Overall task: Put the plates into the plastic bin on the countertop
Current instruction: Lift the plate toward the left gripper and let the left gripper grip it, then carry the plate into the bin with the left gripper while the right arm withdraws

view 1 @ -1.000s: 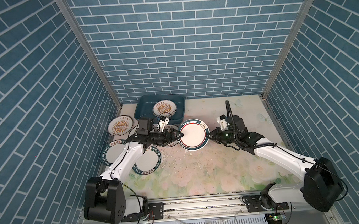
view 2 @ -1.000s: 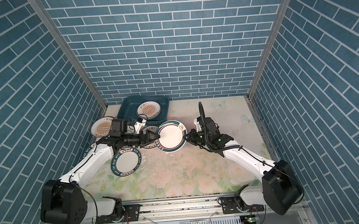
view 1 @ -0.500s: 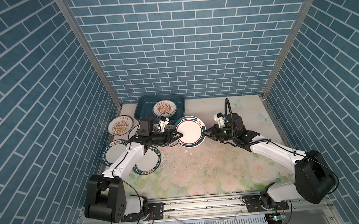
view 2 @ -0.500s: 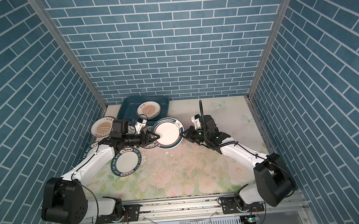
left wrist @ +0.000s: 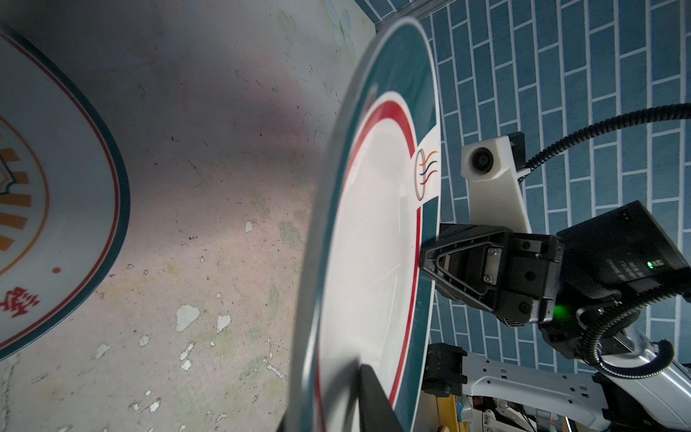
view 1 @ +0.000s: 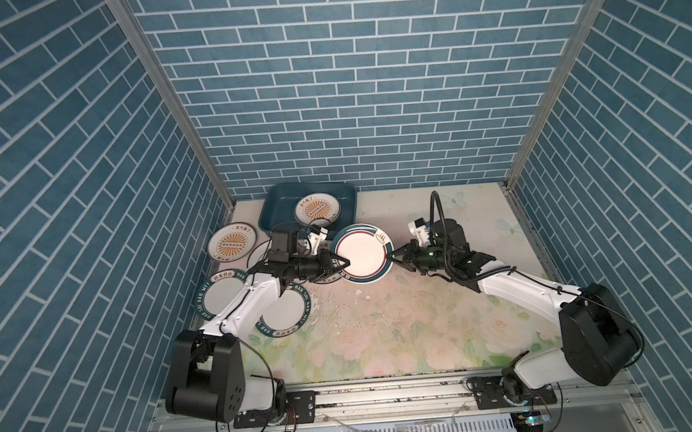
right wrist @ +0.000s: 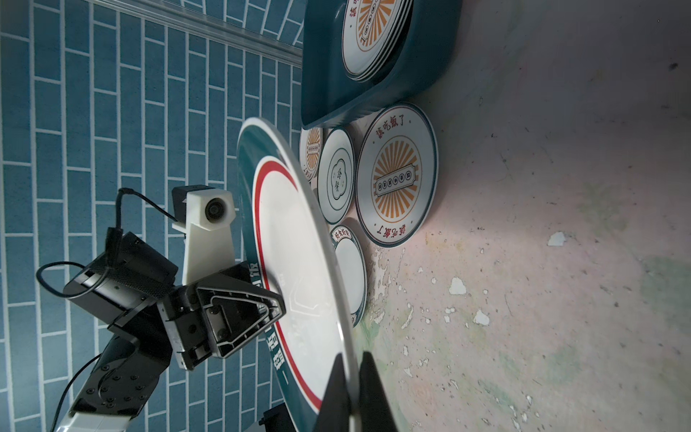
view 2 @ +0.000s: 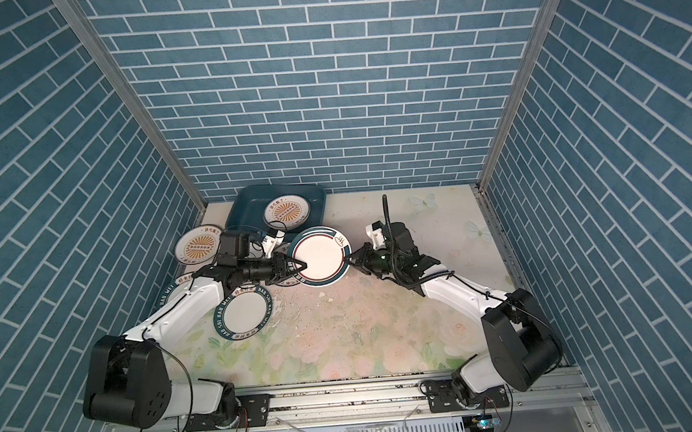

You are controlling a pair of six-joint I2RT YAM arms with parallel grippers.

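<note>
One teal-rimmed plate [view 1: 361,255], white with a red inner ring and a small line emblem on its band, is held clear of the countertop [view 1: 385,331] near the middle of the scene, just in front of the plastic bin [view 1: 279,205]. It is gripped from opposite sides. The left gripper [view 1: 342,264] pinches the rim nearest the left wall; the left wrist view shows one of its fingers [left wrist: 374,404] lying on the white face, with the other hidden behind the plate. The right gripper [view 1: 395,256] pinches the opposite rim, and the right wrist view shows a finger on each side of the edge. The plastic bin sits at the back left of the countertop, against the brick-patterned rear wall, and holds a stack of sunburst plates [view 1: 317,210]. A second sunburst plate [right wrist: 396,187] and an emblem plate [right wrist: 336,179] lie flat on the countertop beside the bin, beneath the left arm and gripper. A third sunburst plate [view 1: 232,246] rests near the left wall. Two lettered-rim plates [view 1: 220,296] [view 1: 286,316] lie nearer the front, partly covered by the left arm [view 1: 246,305]. The metal rail [view 1: 390,393] carrying both arm bases runs along the front edge.
</note>
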